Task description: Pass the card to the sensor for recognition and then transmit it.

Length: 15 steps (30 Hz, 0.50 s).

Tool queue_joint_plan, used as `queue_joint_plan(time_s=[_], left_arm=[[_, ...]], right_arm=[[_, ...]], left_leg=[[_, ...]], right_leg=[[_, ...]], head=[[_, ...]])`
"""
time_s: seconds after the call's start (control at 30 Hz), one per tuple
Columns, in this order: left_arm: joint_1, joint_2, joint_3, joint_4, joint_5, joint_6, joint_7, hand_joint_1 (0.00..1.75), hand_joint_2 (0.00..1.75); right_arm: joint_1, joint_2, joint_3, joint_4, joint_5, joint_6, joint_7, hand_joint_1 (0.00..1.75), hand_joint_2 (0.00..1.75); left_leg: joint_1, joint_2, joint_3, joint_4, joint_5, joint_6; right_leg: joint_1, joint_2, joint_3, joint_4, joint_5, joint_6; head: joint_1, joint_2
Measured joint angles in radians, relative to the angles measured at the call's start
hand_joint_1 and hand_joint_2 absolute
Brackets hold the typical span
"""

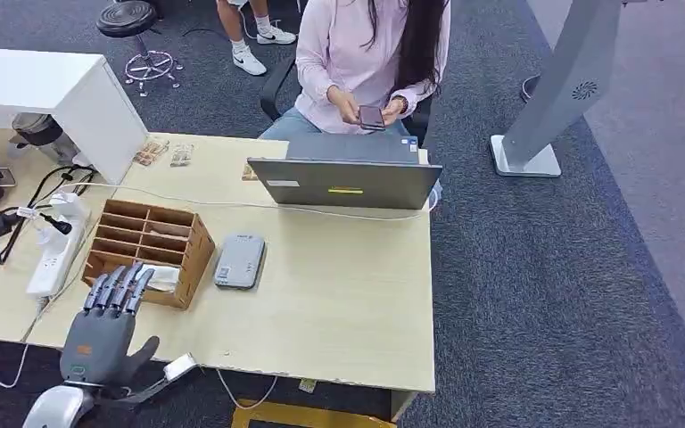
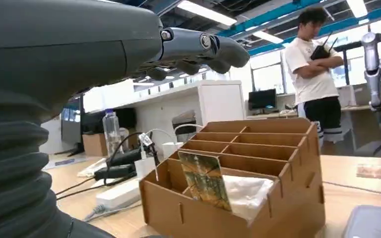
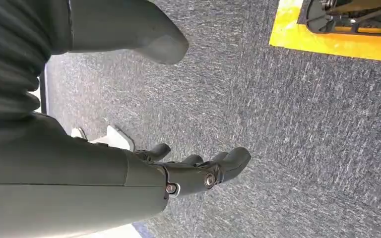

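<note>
1. Head view: the left hand (image 1: pixel 107 325) hovers at the near edge of the table (image 1: pixel 339 312), palm down, fingers (image 1: pixel 121 287) stretched forward and apart, grasping nothing. Its fingertips reach over the nearest row of the cardboard organizer (image 1: pixel 147 250).
2. Head view: a white crumpled piece (image 1: pixel 162 278) lies in the organizer's nearest compartment, just beyond the fingertips. The card cannot be made out here.
3. Head view: a grey sensor device (image 1: pixel 240 260) lies flat on the table just beside the organizer, on the side of the hand's thumb. Farther ahead stands a laptop (image 1: pixel 343 183), and behind it sits a person (image 1: pixel 357 62) holding a phone (image 1: pixel 371 116).
4. Head view: a white power strip (image 1: pixel 53 250) with cables lies on the hand's outer side, near the organizer.
5. Left wrist view: the left hand's fingers (image 2: pixel 203 49) extend above the organizer (image 2: pixel 238 193), apart from it, released. The card (image 2: pixel 204 179) stands tilted in the front compartment directly below the fingers, leaning against the white piece (image 2: pixel 248 193).
6. Right wrist view: the right hand (image 3: pixel 193 171) hangs over grey carpet (image 3: pixel 302 124), fingers loosely bent and separated, holding nothing.
</note>
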Motion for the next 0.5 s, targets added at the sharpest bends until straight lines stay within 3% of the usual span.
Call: queue_joint_plan(time_s=[0.27,0.5], left_arm=[[-0.008,0.005,0.030,0.015,0.019,-0.049,0.019,0.00,1.75],[-0.071,0.005,0.054,0.097,0.028,-0.085,0.028,0.00,1.75]], right_arm=[[0.000,0.000,-0.004,0.000,0.013,0.009,-0.001,0.00,1.75],[0.000,0.000,-0.009,0.000,0.032,0.021,0.002,0.00,1.75]], left_leg=[[0.000,0.000,0.000,0.000,0.000,0.000],[0.000,0.000,0.000,0.000,0.000,0.000]], right_leg=[[0.000,0.000,0.000,0.000,0.000,0.000],[0.000,0.000,0.000,0.000,0.000,0.000]], head=[[0.000,0.000],[0.000,0.000]])
